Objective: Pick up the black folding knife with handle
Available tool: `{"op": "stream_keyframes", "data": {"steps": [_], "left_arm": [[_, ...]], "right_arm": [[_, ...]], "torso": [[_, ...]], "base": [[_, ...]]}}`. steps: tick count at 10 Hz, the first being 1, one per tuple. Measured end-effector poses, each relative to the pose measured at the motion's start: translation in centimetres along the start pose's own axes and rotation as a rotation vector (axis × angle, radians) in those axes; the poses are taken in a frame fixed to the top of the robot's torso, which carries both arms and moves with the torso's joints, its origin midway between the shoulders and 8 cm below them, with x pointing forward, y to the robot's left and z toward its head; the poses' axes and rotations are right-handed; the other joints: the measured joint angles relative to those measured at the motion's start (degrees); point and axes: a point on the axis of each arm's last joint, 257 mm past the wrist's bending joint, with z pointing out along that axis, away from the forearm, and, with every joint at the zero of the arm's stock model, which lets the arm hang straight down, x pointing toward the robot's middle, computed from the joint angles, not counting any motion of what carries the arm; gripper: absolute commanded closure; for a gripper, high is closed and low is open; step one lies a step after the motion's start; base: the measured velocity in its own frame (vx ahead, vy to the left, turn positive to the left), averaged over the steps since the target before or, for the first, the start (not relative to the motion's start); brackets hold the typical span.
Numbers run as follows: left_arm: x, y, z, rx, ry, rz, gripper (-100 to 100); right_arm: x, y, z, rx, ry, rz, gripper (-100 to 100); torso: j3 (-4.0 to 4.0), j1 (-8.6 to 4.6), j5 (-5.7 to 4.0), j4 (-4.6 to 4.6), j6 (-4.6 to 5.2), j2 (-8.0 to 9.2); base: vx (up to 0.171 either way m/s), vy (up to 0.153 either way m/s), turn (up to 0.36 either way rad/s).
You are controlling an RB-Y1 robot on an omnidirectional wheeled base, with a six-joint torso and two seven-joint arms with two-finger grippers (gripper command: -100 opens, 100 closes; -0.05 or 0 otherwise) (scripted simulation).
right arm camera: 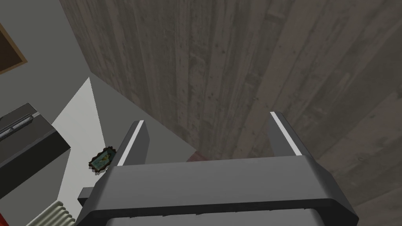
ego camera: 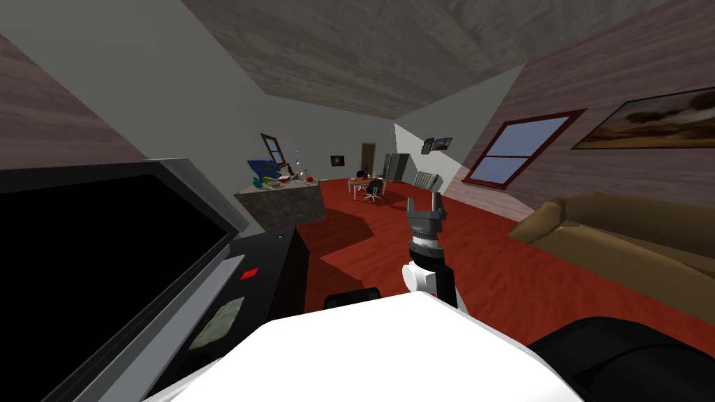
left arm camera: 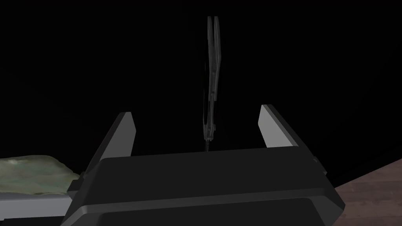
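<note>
Folding knife point(left arm camera: 212, 78): thin, dark grey, edge-on, untouched between left gripper's point(left arm camera: 196, 112) wide-spread fingers; right gripper point(right arm camera: 207, 119) likewise spread, empty.

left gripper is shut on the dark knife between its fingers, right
No, the left gripper is open, not shut. The left wrist view shows its fingers standing well apart, with the dark knife between them and touching neither.

folding knife point(left arm camera: 212, 78) | dark, thin, edge-on | centred before spread left pincer point(left arm camera: 196, 110)
</note>
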Motion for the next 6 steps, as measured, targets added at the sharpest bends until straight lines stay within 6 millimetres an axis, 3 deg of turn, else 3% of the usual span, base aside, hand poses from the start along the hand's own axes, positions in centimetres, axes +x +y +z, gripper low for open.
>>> {"op": "stream_keyframes", "data": {"steps": [4, 5, 6], "left_arm": [[0.31, 1.34, 0.88, -0.014, 0.000, -0.039, -100], [0.31, 1.35, 0.90, -0.014, -0.001, -0.040, 100], [0.31, 1.35, 0.90, -0.014, -0.001, -0.040, 100]], "right_arm": [[0.00, 0.00, 0.00, 0.000, 0.000, 0.000, 0], [0.00, 0.00, 0.00, 0.000, 0.000, 0.000, 0], [0.00, 0.00, 0.00, 0.000, 0.000, 0.000, 0]], "torso": [[0.00, 0.11, 0.07, 0.00, -0.01, -0.01], [-0.03, 0.15, 0.09, -0.01, -0.03, -0.05], [-0.05, 0.15, 0.09, -0.02, -0.02, -0.09]], "base": [[-0.026, 0.017, -0.078], [0.000, 0.000, 0.000], [0.000, 0.000, 0.000]]}}
